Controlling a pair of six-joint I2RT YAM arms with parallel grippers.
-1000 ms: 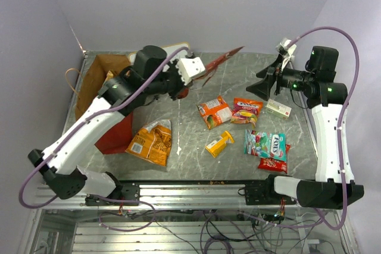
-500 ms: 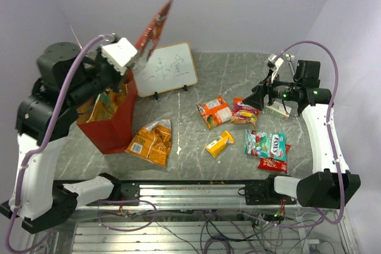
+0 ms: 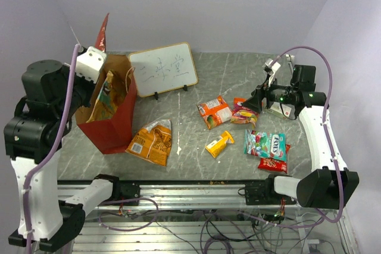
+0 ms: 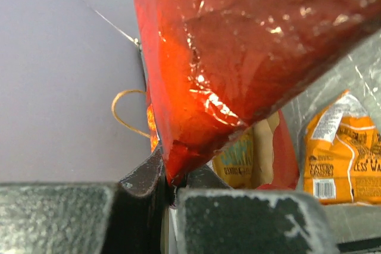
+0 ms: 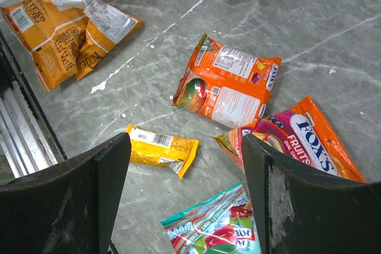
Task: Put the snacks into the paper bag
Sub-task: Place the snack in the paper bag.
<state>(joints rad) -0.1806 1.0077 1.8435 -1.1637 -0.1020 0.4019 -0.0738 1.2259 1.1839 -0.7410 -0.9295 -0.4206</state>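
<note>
- Table (image 3: 238,75): grey marbled top. The packets lie scattered over its middle and right, and the bag stands at far left.
- Paper bag (image 3: 119,129): red outside and kraft inside. It stands upright with its mouth open upward, so packets can be dropped in from above. One chip packet (image 3: 107,96) is already leaning inside it.
- Whiteboard (image 3: 164,69): propped on feet just right of the bag. It is not part of the job.
- Red Doritos bag (image 4: 238,57): held aloft above the far-left edge of the bag mouth. The left gripper (image 4: 171,184) has its fingers pressed together on one bottom corner seam, so the packet stands up clear of the bag rim. Judgement: this is the carry-and-lower step, and the packet needs to come over the mouth before release.
- Orange chip bag (image 3: 152,142): lies flat on the table, touching the near right foot of the bag.
- Teal-white candy bag (image 3: 266,144): at near right, overlapping a small red pack (image 3: 274,165).
- Orange packet (image 5: 229,81) and Fox's packet (image 5: 297,138): side by side at mid-table, with their edges touching.
- Right gripper (image 3: 255,103): fingers spread wide and holding nothing. It hovers over the Fox's packet facing the cluster, likely lining up a pick.
- Yellow pack (image 5: 161,147): lies alone, near of the orange packet.
</note>
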